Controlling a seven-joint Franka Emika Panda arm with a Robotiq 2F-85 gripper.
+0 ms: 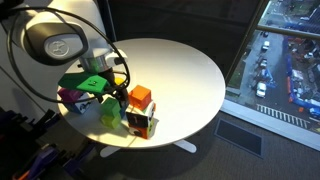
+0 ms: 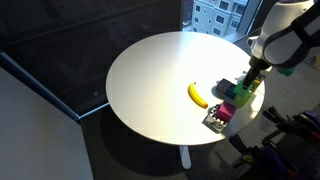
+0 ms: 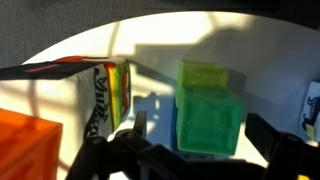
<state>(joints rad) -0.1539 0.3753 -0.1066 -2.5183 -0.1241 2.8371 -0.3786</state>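
Note:
My gripper (image 3: pixel 203 140) is open and straddles a translucent green cube (image 3: pixel 210 120). Its fingers stand on either side of the cube with small gaps. A second green block (image 3: pixel 205 75) lies just beneath the cube. In both exterior views the gripper (image 1: pixel 103 82) (image 2: pixel 249 80) hangs over the green block (image 1: pixel 92 82) (image 2: pixel 243 94) near the edge of the round white table (image 1: pixel 180 70) (image 2: pixel 150 70). Whether the fingers touch the cube is unclear.
An orange box (image 1: pixel 140 97) (image 3: pixel 25 140) and a printed carton (image 1: pixel 140 123) (image 3: pixel 112 95) stand close beside the gripper. A banana (image 2: pixel 198 94) lies toward the table's middle. A magenta block (image 2: pixel 228 110) and a small patterned box (image 2: pixel 214 121) sit near the table edge.

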